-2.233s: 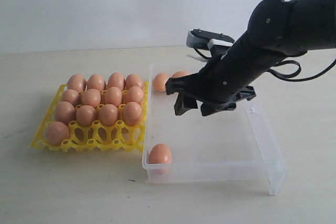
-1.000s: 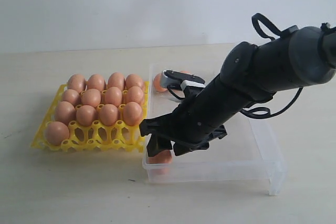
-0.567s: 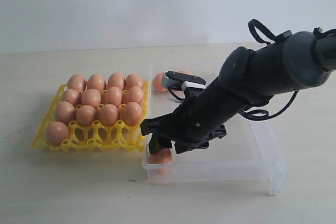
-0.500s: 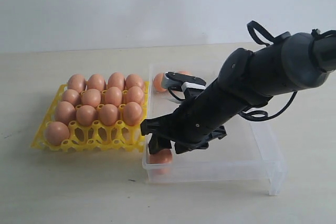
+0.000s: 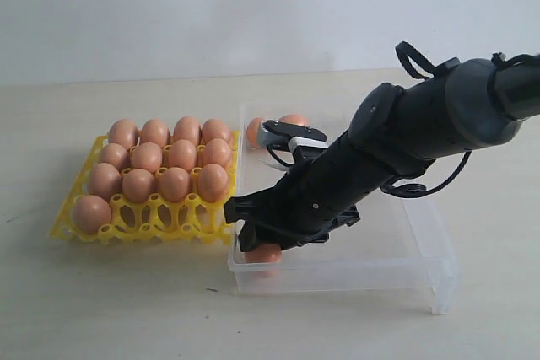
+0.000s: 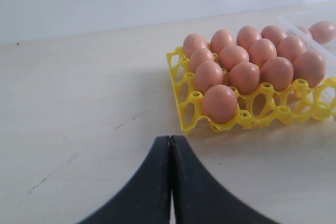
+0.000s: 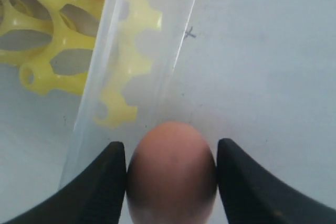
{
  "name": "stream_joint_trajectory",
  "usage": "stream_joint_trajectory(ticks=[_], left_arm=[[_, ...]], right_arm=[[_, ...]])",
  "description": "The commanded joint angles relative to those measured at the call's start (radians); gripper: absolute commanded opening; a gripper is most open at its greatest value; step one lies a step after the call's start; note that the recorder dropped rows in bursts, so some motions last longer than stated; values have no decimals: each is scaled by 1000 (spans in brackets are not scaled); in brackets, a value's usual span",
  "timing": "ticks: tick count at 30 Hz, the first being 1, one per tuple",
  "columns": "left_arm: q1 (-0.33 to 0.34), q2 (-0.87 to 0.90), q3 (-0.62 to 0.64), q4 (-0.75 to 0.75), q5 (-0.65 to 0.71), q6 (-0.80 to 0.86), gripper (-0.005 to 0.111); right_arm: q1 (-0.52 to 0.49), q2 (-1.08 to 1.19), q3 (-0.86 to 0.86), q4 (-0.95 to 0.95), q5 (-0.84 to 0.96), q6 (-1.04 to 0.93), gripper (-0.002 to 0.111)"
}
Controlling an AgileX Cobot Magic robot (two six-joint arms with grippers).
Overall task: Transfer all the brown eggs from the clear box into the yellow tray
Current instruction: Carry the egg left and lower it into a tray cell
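1. Right pincer (image 5: 257, 246): it is lowered into the near left corner of the clear box (image 5: 426, 208), at the end of the dark arm that reaches in from the right of the exterior view.
2. Right pincer state: in the right wrist view its two black fingers (image 7: 113, 182) stand one on each side of the corner egg (image 7: 172, 171). Both inner faces lie against the shell with no gap showing, so the pincer grips this egg.
3. Corner egg: it sits low in the box, just beside the left wall. Whether it is clear of the floor cannot be told. The exterior view shows only its lower part below the fingers.
4. Left pincer (image 6: 170, 139): its two black fingers are pressed together and hold nothing. It hangs over bare bench (image 6: 79, 103), near the front corner of the yellow tray (image 6: 184, 114).
5. Yellow tray: it rests on the bench with its right edge just beside the left wall of the clear box.
6. Tray contents: thirteen brown eggs (image 5: 174, 183) stand in its cells. The three rear rows hold four each, and the front row holds one egg in its leftmost cell. The other three front cells are open.
7. Clear box contents: besides the corner egg, two more eggs (image 5: 256, 131) lie at the far left end of the box, close together against the rear wall and partly hidden by the arm.
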Motion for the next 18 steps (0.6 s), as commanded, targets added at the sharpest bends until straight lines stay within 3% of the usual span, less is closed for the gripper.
stream_joint_trajectory(ticks=[1,6,13,18], left_arm=[[-4,-6,-4,2,-8,0,0],[-4,-6,-4,2,-8,0,0],[-4,-6,-4,2,-8,0,0],[-4,-6,-4,2,-8,0,0]], right_arm=[[0,-1,4,77,2,-129,0],[0,-28,4,116,-63,-173,0],[12,-184,4,107,-312,-174,0],[161,-203,4,106,-585,-182,0]])
